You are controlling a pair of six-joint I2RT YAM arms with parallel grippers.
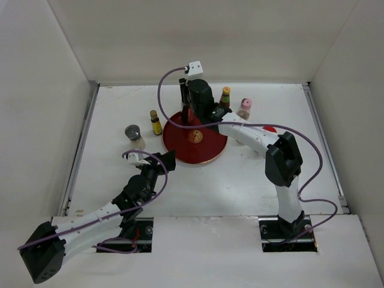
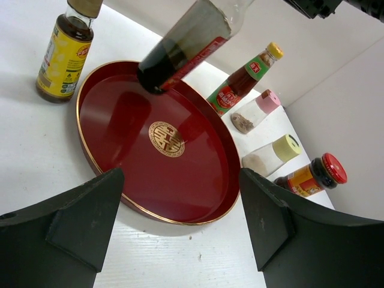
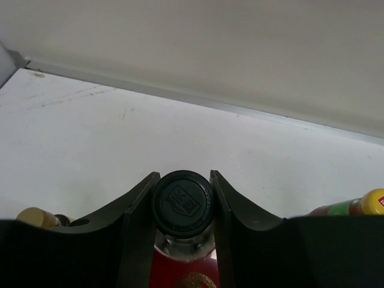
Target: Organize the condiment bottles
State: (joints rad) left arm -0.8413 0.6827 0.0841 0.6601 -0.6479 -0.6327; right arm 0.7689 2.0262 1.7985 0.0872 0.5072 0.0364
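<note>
My right gripper (image 1: 185, 90) (image 3: 183, 177) is shut on the black cap (image 3: 182, 203) of the tall clear bottle of dark liquid (image 1: 188, 115) (image 2: 186, 45). It holds the bottle over the far part of the round red tray (image 1: 207, 150) (image 2: 198, 180); I cannot tell whether the base touches it. My left gripper (image 1: 165, 161) (image 2: 180, 180) is open and empty at the tray's near left edge. The small yellow-labelled bottle (image 1: 155, 123) (image 2: 63, 51) and grey-lidded jar (image 1: 133, 135) stand left of the tray. The yellow-capped red sauce bottle (image 1: 225, 96) (image 2: 243, 81), pink-lidded shaker (image 1: 244, 108) (image 2: 255, 111) and red-lidded jar (image 2: 312, 176) stand right of it.
A pale-yellow-lidded shaker (image 2: 273, 155) stands between the pink-lidded shaker and the red-lidded jar. My right arm (image 1: 258, 137) reaches across these right-hand containers and hides part of them in the top view. White walls close the table on three sides.
</note>
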